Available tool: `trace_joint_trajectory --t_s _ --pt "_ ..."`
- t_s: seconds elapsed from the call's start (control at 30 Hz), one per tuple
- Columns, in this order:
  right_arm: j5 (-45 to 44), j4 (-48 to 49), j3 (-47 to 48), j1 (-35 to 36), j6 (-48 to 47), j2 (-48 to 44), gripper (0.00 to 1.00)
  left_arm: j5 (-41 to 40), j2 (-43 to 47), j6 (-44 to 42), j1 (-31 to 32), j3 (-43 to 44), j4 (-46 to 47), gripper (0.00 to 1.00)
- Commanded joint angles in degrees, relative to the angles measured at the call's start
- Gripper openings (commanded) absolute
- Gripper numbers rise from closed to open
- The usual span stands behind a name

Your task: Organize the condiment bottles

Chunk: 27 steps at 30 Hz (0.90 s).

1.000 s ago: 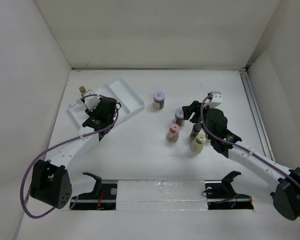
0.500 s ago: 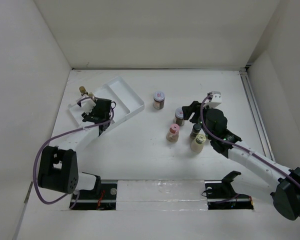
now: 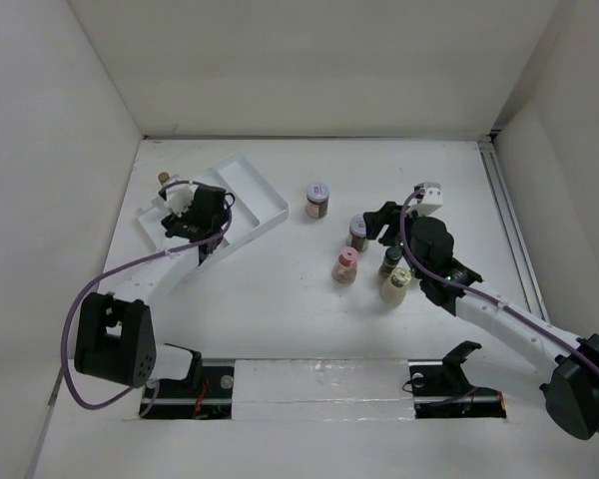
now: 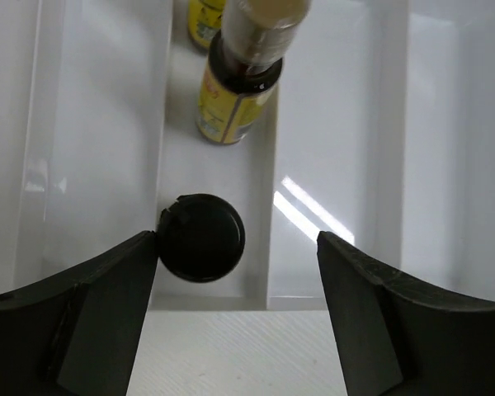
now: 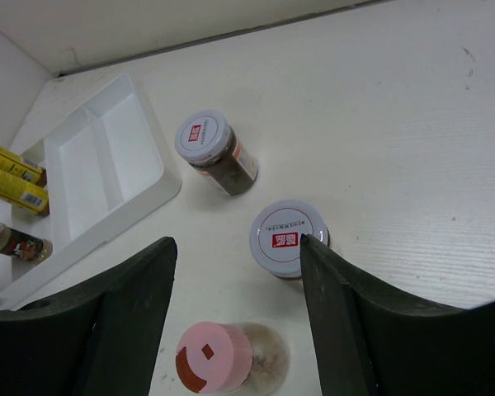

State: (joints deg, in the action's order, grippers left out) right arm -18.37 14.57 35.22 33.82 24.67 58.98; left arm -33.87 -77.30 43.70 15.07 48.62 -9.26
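Five bottles loose on the counter, centre-right; left hand above the upper-left tray, right hand above the bottles, both gaping, empty.

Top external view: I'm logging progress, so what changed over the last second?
The left gripper moved away from its base, farther over the white tray, with its jaws open. The right gripper and the loose bottles, such as the pink-capped bottle, stayed put.

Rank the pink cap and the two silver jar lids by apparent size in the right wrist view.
1. Pink cap and nearer silver lid: about alike, so not ranked.
2. Farther silver lid: looks smallest, but it sits farther away, so its true size is unsure.
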Motion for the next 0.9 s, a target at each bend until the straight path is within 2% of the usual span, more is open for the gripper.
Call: trace_joint_trajectory --t_s 0.0,0.1,0.17,0.23,0.3,0.33,0.37,0.4,0.47,0.57,0.67,0.87 --pt "0.44 2.48 2.04 0.28 -0.06 -0.01 0.67 -1.38 5.91 -2.04 1.01 4.19 0.12 0.73" --pt "-0.44 2.48 2.04 0.28 -0.06 -0.01 0.67 -0.85 8.55 -5.20 3.28 6.48 -0.41 0.73" --pt "-0.44 2.48 2.04 0.28 -0.06 -0.53 0.67 -4.97 9.09 -8.09 7.06 8.59 0.20 0.73" --pt "-1.92 2.48 2.04 0.28 -0.06 -1.14 0.50 -5.95 7.27 -12.31 12.93 13.57 0.20 0.73" --pt "-2.72 2.48 1.52 0.28 0.47 -1.15 0.27 -1.66 3.66 -13.28 15.68 17.98 -1.72 0.74" --pt "-2.72 2.48 1.52 0.28 0.47 -1.67 0.20 0.36 -0.10 -15.21 18.39 20.96 -0.86 0.74" --pt "-3.33 2.48 1.52 0.28 0.47 -2.55 0.20 3.69 -2.31 -16.10 19.81 22.29 -0.07 0.74" --pt "-4.73 2.48 0.91 0.28 0.47 -2.56 0.22 4.76 -4.51 -16.89 21.13 23.79 -0.06 0.74" --pt "-6.14 2.48 0.90 0.28 0.47 -3.35 0.46 5.39 -11.97 -17.42 23.86 29.56 -0.67 0.77" --pt "-5.37 2.48 0.37 -0.25 1.00 -3.87 0.73 9.86 -20.75 -18.48 24.57 34.68 -1.20 0.78" --pt "-5.36 1.96 0.37 -0.25 1.00 -3.35 0.81 12.16 -26.75 -19.97 25.18 40.40 -1.20 0.78" --pt "-4.04 1.96 0.90 -0.77 1.00 -2.82 0.88 12.16 -38.79 -21.73 25.18 50.07 -3.83 0.80"
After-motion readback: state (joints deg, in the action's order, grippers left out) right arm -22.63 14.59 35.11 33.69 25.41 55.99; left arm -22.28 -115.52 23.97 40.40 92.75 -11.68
